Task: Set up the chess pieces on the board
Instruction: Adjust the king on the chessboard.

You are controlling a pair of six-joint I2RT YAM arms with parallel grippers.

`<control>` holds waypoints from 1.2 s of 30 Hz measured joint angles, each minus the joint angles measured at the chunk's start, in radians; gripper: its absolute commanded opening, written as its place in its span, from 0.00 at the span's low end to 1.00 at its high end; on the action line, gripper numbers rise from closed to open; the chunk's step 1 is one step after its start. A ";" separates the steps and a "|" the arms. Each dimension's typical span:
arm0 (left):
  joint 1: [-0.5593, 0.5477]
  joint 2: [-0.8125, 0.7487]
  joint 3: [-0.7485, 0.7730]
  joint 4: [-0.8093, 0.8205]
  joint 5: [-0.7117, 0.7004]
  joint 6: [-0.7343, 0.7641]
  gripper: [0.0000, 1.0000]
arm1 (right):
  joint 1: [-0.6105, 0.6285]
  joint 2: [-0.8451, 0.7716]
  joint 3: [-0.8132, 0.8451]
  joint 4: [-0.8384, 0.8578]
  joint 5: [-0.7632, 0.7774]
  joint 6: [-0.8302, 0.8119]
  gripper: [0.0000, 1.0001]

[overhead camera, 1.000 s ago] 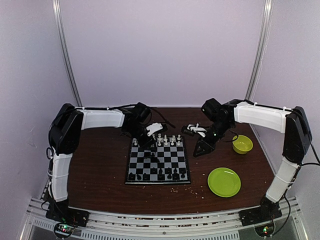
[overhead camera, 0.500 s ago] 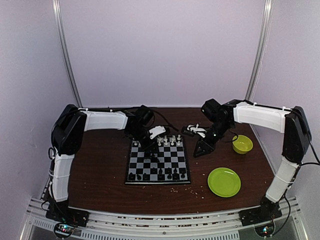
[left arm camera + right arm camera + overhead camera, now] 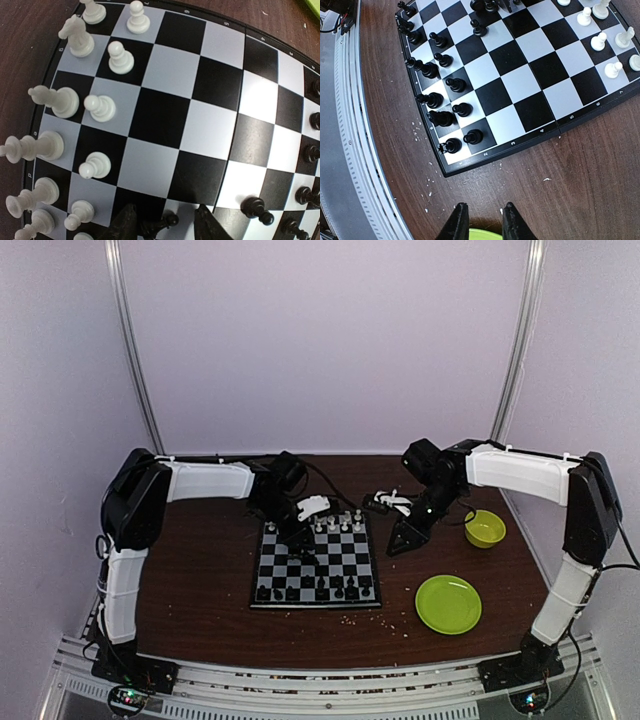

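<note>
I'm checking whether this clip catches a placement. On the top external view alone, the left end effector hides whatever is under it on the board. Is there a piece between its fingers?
Observer: Yes. The left wrist view shows a black pawn between the fingers of the left end effector. It looks tilted, with a gap on each side.
Operator: And is the right one carrying anything?
Observer: No. In its wrist view the right end effector has nothing between its fingers. It hangs off the board, and only brown table and the green plate rim show in the gap.
</note>
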 measured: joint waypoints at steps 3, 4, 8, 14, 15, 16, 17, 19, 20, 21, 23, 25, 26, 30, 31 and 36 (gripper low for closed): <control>0.000 -0.004 -0.004 -0.009 -0.006 0.014 0.40 | 0.000 0.000 0.000 -0.001 0.000 0.000 0.24; 0.000 -0.006 -0.006 -0.013 -0.011 0.019 0.40 | 0.000 0.000 0.000 -0.001 -0.001 0.000 0.24; 0.000 -0.026 -0.027 -0.030 -0.045 0.035 0.40 | 0.000 0.000 0.002 -0.003 -0.001 0.000 0.24; 0.000 -0.039 -0.037 -0.054 -0.077 0.050 0.39 | 0.000 0.000 0.002 -0.004 -0.001 -0.001 0.24; -0.002 -0.040 -0.039 -0.053 -0.079 0.052 0.39 | 0.000 0.000 0.002 -0.005 -0.001 -0.003 0.24; -0.002 -0.042 -0.041 -0.053 -0.079 0.053 0.38 | 0.000 0.000 0.002 -0.006 -0.001 -0.003 0.24; -0.003 -0.043 -0.043 -0.053 -0.079 0.055 0.37 | 0.000 0.000 0.002 -0.006 -0.001 -0.004 0.24; -0.006 -0.045 -0.045 -0.055 -0.077 0.059 0.39 | 0.000 0.001 0.004 -0.008 -0.001 -0.005 0.24; -0.007 -0.045 -0.045 -0.054 -0.077 0.061 0.39 | 0.000 0.002 0.006 -0.008 -0.001 -0.005 0.24; -0.010 -0.045 -0.047 -0.053 -0.076 0.066 0.39 | 0.000 0.002 0.006 -0.008 -0.001 -0.006 0.24; -0.015 -0.049 -0.052 -0.051 -0.077 0.074 0.40 | 0.000 0.002 0.008 -0.008 -0.001 -0.007 0.24; -0.022 -0.054 -0.061 -0.047 -0.078 0.084 0.38 | 0.000 0.002 0.010 -0.010 -0.001 -0.007 0.24; -0.026 -0.056 -0.064 -0.047 -0.080 0.091 0.36 | 0.000 0.003 0.012 -0.011 -0.002 -0.007 0.24; -0.034 -0.058 -0.067 -0.046 -0.081 0.108 0.31 | 0.000 0.005 0.013 -0.012 -0.002 -0.007 0.24; -0.035 -0.059 -0.069 -0.046 -0.082 0.112 0.30 | 0.000 0.006 0.013 -0.013 -0.002 -0.007 0.24; -0.038 -0.064 -0.076 -0.046 -0.088 0.123 0.28 | 0.000 0.009 0.013 -0.014 -0.010 -0.007 0.24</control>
